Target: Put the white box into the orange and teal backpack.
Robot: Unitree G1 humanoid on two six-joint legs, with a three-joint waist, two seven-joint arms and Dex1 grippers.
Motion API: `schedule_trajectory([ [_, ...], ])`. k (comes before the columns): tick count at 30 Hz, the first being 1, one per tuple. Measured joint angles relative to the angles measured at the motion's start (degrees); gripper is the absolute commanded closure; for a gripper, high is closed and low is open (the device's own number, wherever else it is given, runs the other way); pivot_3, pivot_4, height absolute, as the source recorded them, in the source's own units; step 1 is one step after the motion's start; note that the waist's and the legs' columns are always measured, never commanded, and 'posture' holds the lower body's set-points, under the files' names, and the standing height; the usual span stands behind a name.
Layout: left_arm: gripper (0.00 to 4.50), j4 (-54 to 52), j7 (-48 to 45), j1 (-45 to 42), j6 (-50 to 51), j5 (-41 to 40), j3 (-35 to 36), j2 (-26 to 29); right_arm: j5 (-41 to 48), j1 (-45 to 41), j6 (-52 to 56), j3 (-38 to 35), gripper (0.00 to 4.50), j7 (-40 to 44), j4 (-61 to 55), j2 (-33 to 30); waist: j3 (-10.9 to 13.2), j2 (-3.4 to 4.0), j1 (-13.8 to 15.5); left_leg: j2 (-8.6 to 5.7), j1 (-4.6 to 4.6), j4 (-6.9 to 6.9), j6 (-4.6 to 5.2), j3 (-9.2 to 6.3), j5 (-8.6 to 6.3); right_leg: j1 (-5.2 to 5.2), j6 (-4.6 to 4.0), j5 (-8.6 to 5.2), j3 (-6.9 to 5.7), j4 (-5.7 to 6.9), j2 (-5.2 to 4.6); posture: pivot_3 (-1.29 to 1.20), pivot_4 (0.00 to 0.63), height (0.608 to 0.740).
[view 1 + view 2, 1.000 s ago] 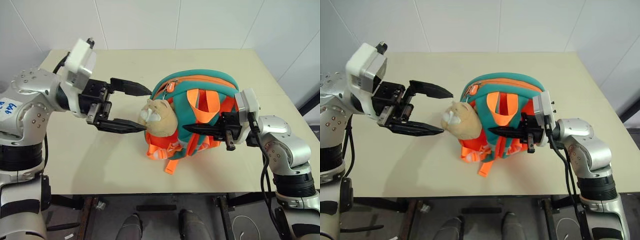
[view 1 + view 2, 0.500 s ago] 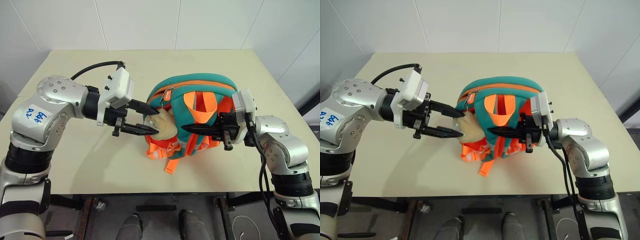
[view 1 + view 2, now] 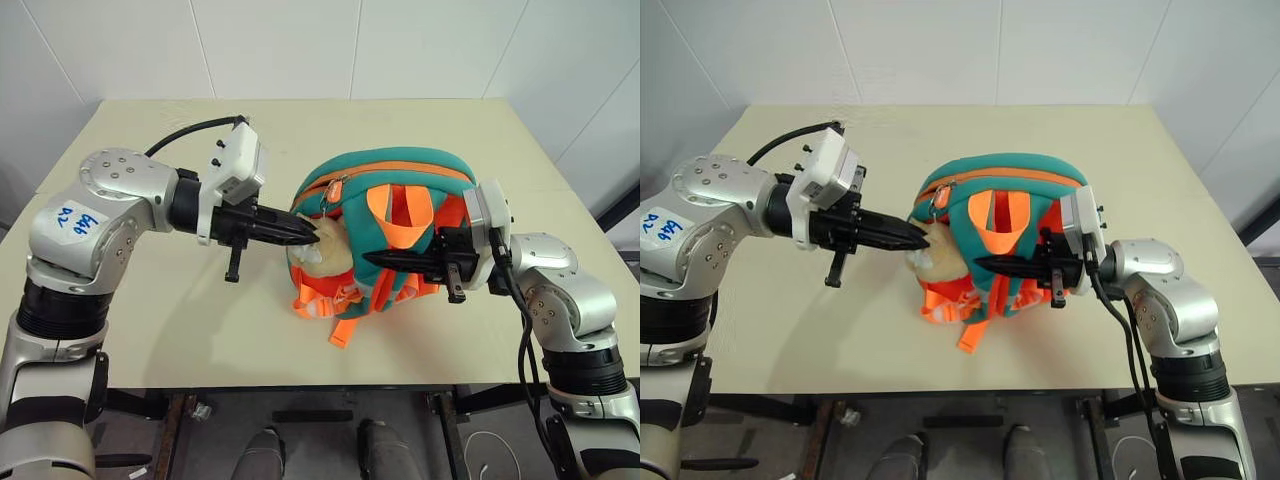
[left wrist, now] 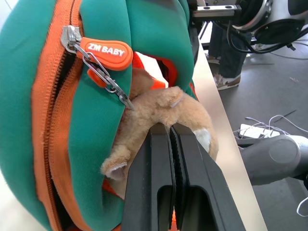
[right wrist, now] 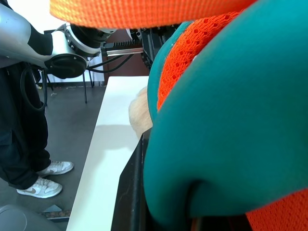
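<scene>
The pale cream rectangular bench (image 3: 180, 320) carries a rounded orange and teal fabric backpack (image 3: 400, 175) near its middle, standing with its orange webbing straps (image 3: 405, 205) facing the robot and its zip side turned toward the robot's left. The orange zip along the teal edge is partly open, and a metal slider with an orange rubber pull tab (image 4: 103, 50) printed "ZM BABY" hangs from it.

The left claw (image 3: 305, 232) reaches in level from the robot's left, its two black fingers (image 4: 163, 178) pressed together with no gap between them — the tips pushed against the small beige plush toy (image 4: 163, 108) that hangs on the backpack just below the zip pull. Whether any of the plush is pinched between the tips cannot be told.

The right claw (image 3: 375, 258) comes in level from the robot's right — its fingers narrow, nearly shut, lying among the orange straps and mesh on the backpack's strap side. In the right wrist view teal padding and orange mesh crowd over the fingers, so what, if anything, they pinch cannot be told.

Beyond the bench edge in the wrist views, a person's dark trouser legs and pale sneakers (image 5: 45, 180) stand on the grey floor.
</scene>
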Motion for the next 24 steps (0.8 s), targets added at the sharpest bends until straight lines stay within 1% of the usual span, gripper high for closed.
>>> schedule_trajectory([
  [4,4.50,2.26,0.18,-2.64,3.19,-3.37,3.35,0.35,0.62,0.41,0.00,-0.35,4.49,-0.07,-0.17,0.00,0.00,0.00,-0.02,0.00,-0.01,-0.01,0.00,0.00,0.00,-0.01,0.00,0.00,-0.01,0.00,0.00,0.00,0.150,0.740],
  [8,4.50,5.09,1.70,-5.27,4.44,-4.29,6.92,1.62,1.54,1.47,0.00,-0.69,4.49,0.03,-0.26,0.00,0.00,0.00,-0.02,0.00,0.00,-0.03,0.00,0.00,0.00,0.00,0.00,0.00,-0.01,-0.01,0.00,0.00,0.150,0.740],
  [16,4.50,11.10,5.09,-5.67,6.07,-3.07,6.82,2.31,4.43,3.83,0.07,-1.09,4.49,0.10,-1.35,0.01,0.00,0.00,0.00,0.00,-0.01,-0.03,0.00,0.00,0.00,-0.01,0.02,0.01,-0.01,-0.01,0.00,0.00,0.150,0.740],
  [20,4.50,14.84,5.02,-5.69,6.46,-1.93,6.34,4.59,5.05,4.46,0.09,-1.11,4.49,-0.15,-2.16,0.01,0.00,0.00,-0.22,0.00,0.01,-0.06,0.00,0.00,0.00,-0.02,0.01,0.00,-0.01,0.00,0.01,0.00,0.150,0.740],
  [24,4.50,20.31,2.60,-5.58,3.48,3.00,2.23,7.80,5.42,4.48,0.10,-1.10,4.49,-0.55,-2.22,0.01,0.00,0.00,-0.08,0.00,0.02,-0.06,0.00,0.00,0.00,-0.01,0.01,0.00,-0.01,-0.01,0.00,0.00,0.150,0.740],
])
